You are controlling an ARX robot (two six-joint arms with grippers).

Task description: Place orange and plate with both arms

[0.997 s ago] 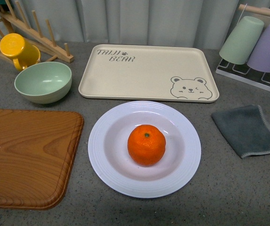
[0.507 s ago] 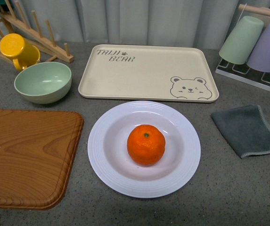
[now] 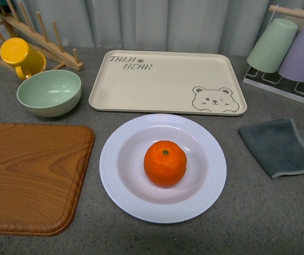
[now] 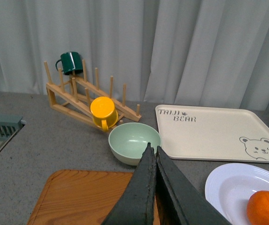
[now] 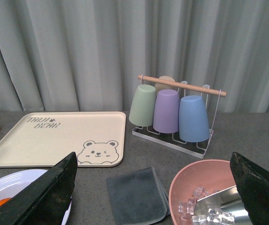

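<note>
Front view: orange [image 3: 165, 163] rests in the white plate [image 3: 121, 183], both grippers apart from it

The orange lies in the middle of the plate's well, with its green stem dot upward. The plate stands on the grey table [image 3: 258, 212], at the centre of the front view. From the plate, the beige bear tray [image 3: 162, 79] is at 12 o'clock, very near the rim. The pale green bowl [image 3: 49, 93] is at 10 o'clock, with the yellow mug [image 3: 18, 56] behind it at the wooden rack [image 3: 48, 45]. The wooden board [image 3: 29, 175] is at 9 o'clock, just beside the plate. The grey cloth [image 3: 279, 146] is at 3 o'clock, apart from the rim. At 2 o'clock a green cup [image 3: 271, 45] and a purple cup [image 3: 300, 53] hang upside down.

In the left wrist view, the left gripper [image 4: 153, 149] has its two dark fingers pressed together and grasps nothing; the board and the green bowl appear ahead of it.

In the right wrist view, the right gripper [image 5: 153, 157] is spread wide and empty. Between its fingers appear the cloth and a pink bowl [image 5: 183, 180] with ice pieces.
</note>
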